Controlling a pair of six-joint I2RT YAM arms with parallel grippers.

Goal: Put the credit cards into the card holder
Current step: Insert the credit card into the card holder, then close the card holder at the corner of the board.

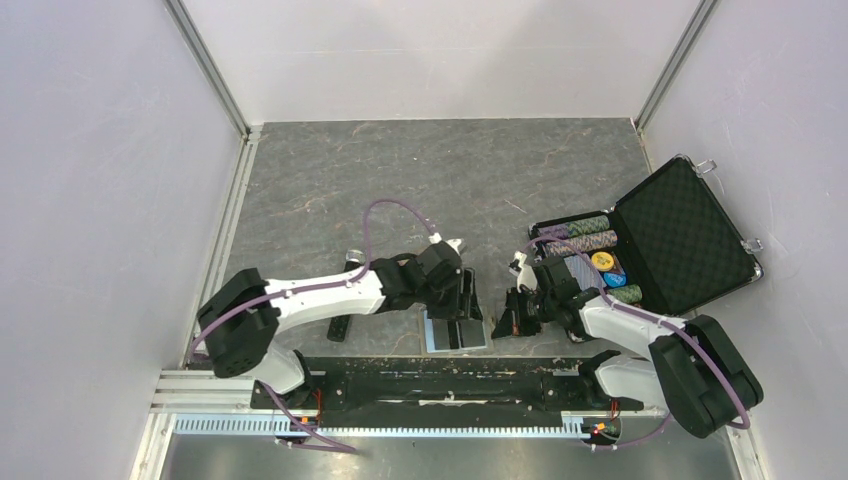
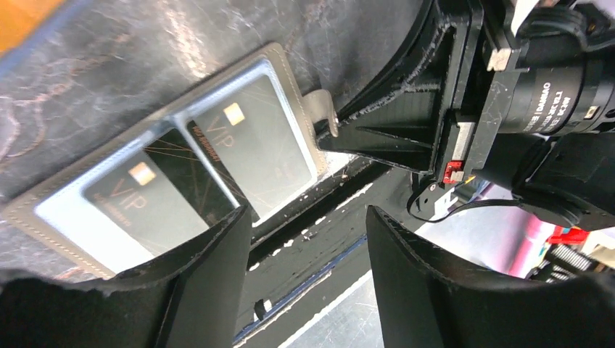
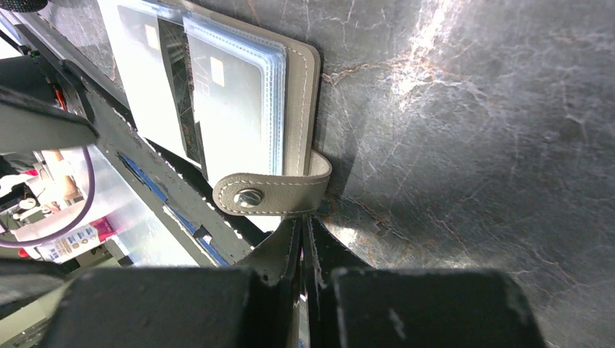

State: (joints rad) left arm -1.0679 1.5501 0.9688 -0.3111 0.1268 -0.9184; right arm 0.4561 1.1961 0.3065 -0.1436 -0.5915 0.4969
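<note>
The card holder [image 1: 457,332] lies open near the table's front edge, grey-tan outside with clear sleeves. In the left wrist view the holder [image 2: 43,214] shows two dark credit cards with gold chips, one [image 2: 254,138] in the right sleeve and one [image 2: 145,206] in the left. They also show in the right wrist view [image 3: 232,101]. My left gripper [image 2: 308,217] is open and empty, well above the holder's far side. My right gripper [image 3: 304,235] is shut on the holder's tab strap [image 3: 272,194], at the holder's right edge [image 1: 518,318].
An open black chip case [image 1: 690,235] holding rows of striped chips [image 1: 585,232] stands at the right. A small dark flat piece [image 1: 340,328] lies left of the holder. A black rail [image 1: 440,385] runs along the front edge. An orange blur [image 2: 22,18] fills a corner.
</note>
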